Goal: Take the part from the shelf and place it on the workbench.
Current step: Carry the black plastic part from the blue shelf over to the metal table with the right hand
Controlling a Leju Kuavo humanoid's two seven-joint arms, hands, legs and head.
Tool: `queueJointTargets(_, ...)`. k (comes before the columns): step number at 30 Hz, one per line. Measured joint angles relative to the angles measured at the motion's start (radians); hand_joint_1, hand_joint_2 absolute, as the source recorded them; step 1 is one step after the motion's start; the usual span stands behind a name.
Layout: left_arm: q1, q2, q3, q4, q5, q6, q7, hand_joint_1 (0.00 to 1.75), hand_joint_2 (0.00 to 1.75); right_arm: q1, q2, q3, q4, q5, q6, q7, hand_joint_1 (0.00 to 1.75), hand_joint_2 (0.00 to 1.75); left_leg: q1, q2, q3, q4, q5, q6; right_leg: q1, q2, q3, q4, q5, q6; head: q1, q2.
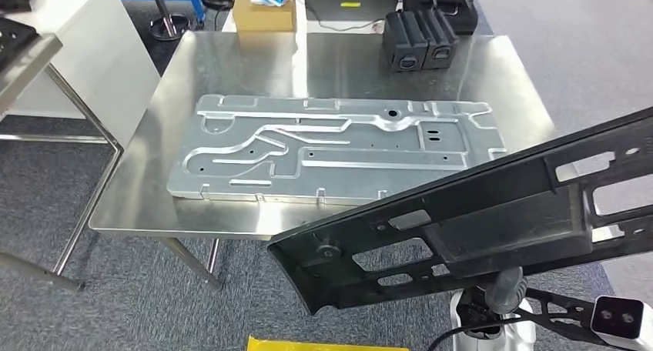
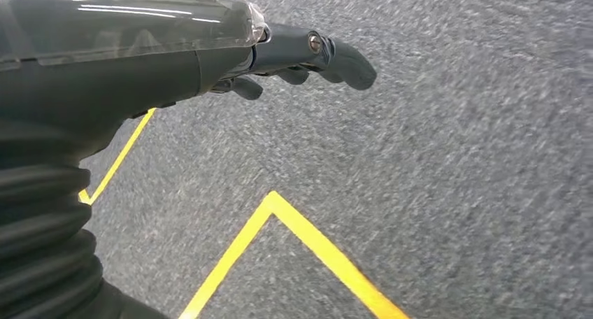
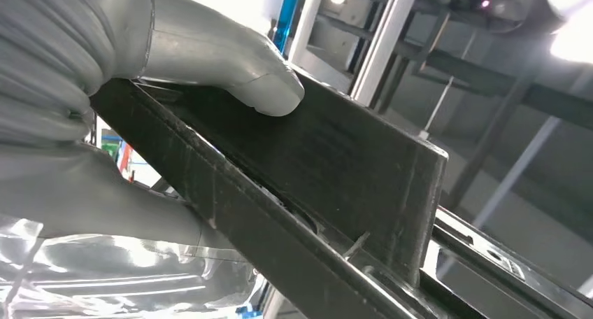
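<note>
Steel workbench (image 1: 146,182) ahead, shiny top, thin legs, on grey carpet (image 1: 46,205). Silver stamped plate (image 1: 331,147) lies flat across its middle, taking most of the near half. Two black boxes (image 1: 420,37) sit at the far edge right of centre; cardboard box (image 1: 265,16) just beyond the far edge. White cabinet (image 1: 85,51) far left, another metal table's corner (image 1: 27,58) at left edge. Black part (image 1: 493,212), long frame with cutouts, is in the air at near right, tilted, its left end just short of the workbench's near edge and not touching the top. Right hand (image 3: 140,102) grips the part (image 3: 336,186): thumb pressed on its flat face, palm behind the rim. Left hand (image 2: 210,60) hangs over the carpet (image 2: 454,158) with yellow tape lines (image 2: 308,238), holding nothing, fingers (image 2: 336,53) stretched out and loosely apart.
</note>
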Motion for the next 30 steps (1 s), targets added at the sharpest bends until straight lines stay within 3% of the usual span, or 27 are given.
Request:
queueJointTargets(2,-0.005,0.0,0.001,0.0,0.0,-0.002,-0.002,0.0,1.75,-0.007,0.0,0.0,-0.002,0.002,0.005,-0.001,1.75,1.75,0.004,0.0,0.021,-0.017,-0.009,0.012,-0.001,-0.005,-0.026,0.06,-0.031,0.009,0.001,0.0)
queueJointTargets(4,-0.007,0.0,0.002,0.0,0.0,-0.006,-0.003,0.0,1.75,-0.011,0.0,0.0,-0.003,0.01,0.012,-0.001,1.75,1.75,0.003,0.0,0.036,-0.022,-0.022,0.017,-0.003,-0.008,-0.12,0.199,-0.071,0.015,0.002,0.0)
queueJointTargets(5,-0.007,0.0,0.003,0.0,0.0,-0.01,-0.004,0.0,1.75,-0.011,0.0,0.0,-0.003,0.015,0.016,-0.001,1.75,1.75,0.003,0.0,0.044,-0.022,-0.029,0.017,-0.004,-0.009,-0.17,0.258,-0.077,0.017,0.002,0.0)
queueJointTargets(6,-0.007,-0.001,0.005,0.0,0.002,-0.017,-0.004,0.0,1.75,-0.012,0.0,0.0,-0.003,0.022,0.019,-0.001,1.75,1.75,0.002,0.0,0.052,-0.021,-0.036,0.017,-0.004,-0.009,-0.207,0.287,-0.062,0.018,0.002,0.0)
queueJointTargets(7,-0.006,-0.001,0.008,0.0,0.005,-0.027,-0.006,0.0,1.75,-0.013,0.0,0.0,-0.006,0.03,0.021,-0.001,1.75,1.75,0.002,-0.001,0.063,-0.021,-0.044,0.016,-0.004,-0.01,-0.226,0.276,-0.024,0.017,0.002,0.0)
queueJointTargets(9,-0.006,-0.004,0.014,0.0,0.015,-0.05,-0.009,0.0,1.75,-0.021,0.0,0.0,-0.014,0.045,0.023,-0.001,1.75,1.75,0.001,-0.003,0.082,-0.021,-0.058,0.014,-0.001,-0.01,-0.217,0.162,0.09,0.008,0.002,0.0)
queueJointTargets(10,-0.006,-0.007,0.017,0.0,0.02,-0.061,-0.011,0.0,1.75,-0.026,0.0,0.0,-0.019,0.05,0.023,-0.001,1.75,1.75,-0.001,-0.005,0.089,-0.021,-0.063,0.012,0.002,-0.01,-0.207,0.103,0.136,0.002,0.001,0.0)
queueJointTargets(11,-0.008,-0.009,0.021,0.001,0.024,-0.069,-0.015,0.0,1.75,-0.031,0.0,0.0,-0.023,0.054,0.021,-0.001,1.75,1.75,-0.002,-0.007,0.091,-0.02,-0.065,0.009,0.005,-0.01,-0.198,0.061,0.162,-0.005,0.0,0.0)
queueJointTargets(13,-0.01,-0.013,0.029,0.001,0.031,-0.082,-0.022,0.0,1.75,-0.041,0.001,0.0,-0.032,0.058,0.017,-0.001,1.75,1.75,-0.002,-0.009,0.088,-0.021,-0.065,0.001,0.01,-0.009,-0.197,0.037,0.168,-0.013,-0.004,0.0)
queueJointTargets(16,-0.011,-0.015,0.038,0.001,0.035,-0.085,-0.028,0.0,1.75,-0.052,0.004,0.001,-0.045,0.061,0.015,-0.002,1.75,1.75,-0.002,-0.007,0.081,-0.008,-0.085,-0.015,0.002,-0.011,-0.192,0.015,0.173,-0.026,-0.005,0.0)
queueJointTargets(18,-0.011,-0.015,0.041,0.001,0.035,-0.085,-0.03,0.0,1.75,-0.057,0.007,0.001,-0.049,0.062,0.014,-0.002,1.75,1.75,0.001,-0.003,0.047,0.082,-0.147,-0.025,-0.003,-0.016,-0.19,0.007,0.179,-0.033,-0.006,0.0)
queueJointTargets(20,-0.011,-0.015,0.043,0.001,0.034,-0.085,-0.03,0.0,1.75,-0.059,0.009,0.001,-0.05,0.064,0.012,-0.002,1.75,1.75,0.006,-0.002,-0.003,0.213,-0.211,-0.034,-0.004,-0.02,-0.196,0.008,0.18,-0.035,-0.006,0.0)
queueJointTargets(21,-0.011,-0.015,0.044,0.001,0.034,-0.085,-0.031,0.0,1.75,-0.059,0.009,0.001,-0.05,0.065,0.01,-0.002,1.75,1.75,0.01,-0.001,-0.015,0.249,-0.22,-0.038,-0.004,-0.021,-0.199,0.01,0.18,-0.035,-0.006,0.0)
queueJointTargets(22,-0.01,-0.015,0.044,0.001,0.033,-0.085,-0.032,0.0,1.75,-0.059,0.009,0.001,-0.05,0.066,0.006,-0.002,1.75,1.75,0.013,0.0,-0.008,0.246,-0.209,-0.041,-0.005,-0.021,-0.202,0.012,0.181,-0.034,-0.006,0.0)
queueJointTargets(23,-0.01,-0.015,0.044,0.001,0.031,-0.084,-0.033,0.0,1.75,-0.059,0.009,0.001,-0.05,0.066,0.002,-0.002,1.75,1.75,0.018,0.002,0.018,0.204,-0.183,-0.045,-0.007,-0.021,-0.204,0.015,0.181,-0.032,-0.006,0.0)
queueJointTargets(25,-0.011,-0.015,0.044,0.001,0.029,-0.08,-0.035,0.0,1.75,-0.061,0.009,0.001,-0.051,0.066,-0.003,-0.002,1.75,1.75,0.023,0.002,0.095,0.064,-0.131,-0.05,-0.009,-0.021,-0.208,0.025,0.181,-0.022,-0.007,0.0)
queueJointTargets(27,-0.013,-0.015,0.044,0.001,0.027,-0.078,-0.036,0.0,1.75,-0.064,0.009,0.001,-0.053,0.066,-0.003,-0.002,1.75,1.75,0.022,0.0,0.131,-0.014,-0.116,-0.042,-0.007,-0.019,-0.213,0.032,0.183,-0.008,-0.006,0.0)
queueJointTargets(30,-0.013,-0.016,0.044,0.001,0.025,-0.076,-0.036,0.0,1.75,-0.066,0.009,0.002,-0.057,0.066,-0.004,-0.002,1.75,1.75,0.017,-0.001,0.128,-0.021,-0.11,-0.016,-0.008,-0.016,-0.216,0.031,0.189,0.012,-0.006,0.0)
